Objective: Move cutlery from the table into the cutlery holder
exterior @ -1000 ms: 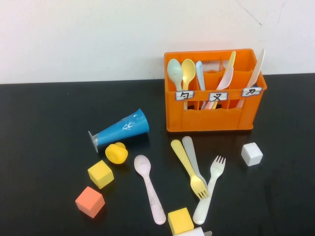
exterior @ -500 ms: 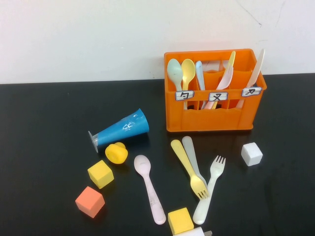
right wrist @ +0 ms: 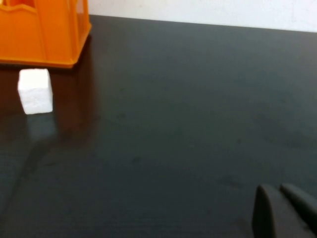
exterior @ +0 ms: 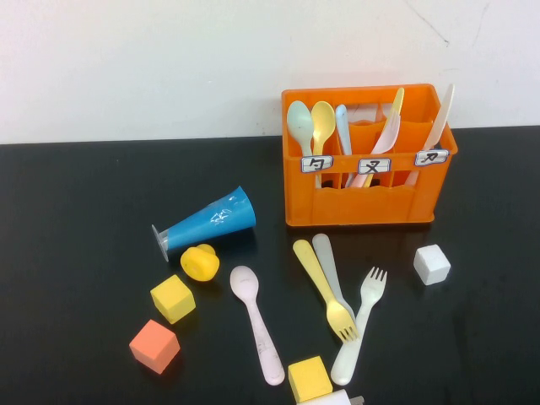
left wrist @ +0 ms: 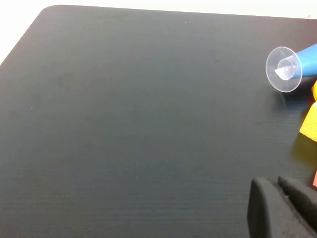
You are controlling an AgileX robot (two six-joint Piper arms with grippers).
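The orange cutlery holder (exterior: 368,190) stands at the back right of the black table (exterior: 76,211) with several spoons, forks and knives upright in it; its corner shows in the right wrist view (right wrist: 44,34). On the table in front of it lie a pink spoon (exterior: 257,325), a yellow fork (exterior: 325,291), a pale grey knife (exterior: 331,270) under the fork, and a white fork (exterior: 359,329). Neither arm shows in the high view. My left gripper (left wrist: 277,191) is shut and empty over bare table. My right gripper (right wrist: 278,193) is shut and empty over bare table.
A blue cone cup (exterior: 207,222) lies on its side, its clear base in the left wrist view (left wrist: 284,69). Beside it sit a yellow ball-like toy (exterior: 200,261), yellow cubes (exterior: 172,299) (exterior: 309,378), an orange cube (exterior: 154,346) and a white cube (exterior: 431,263) (right wrist: 35,91).
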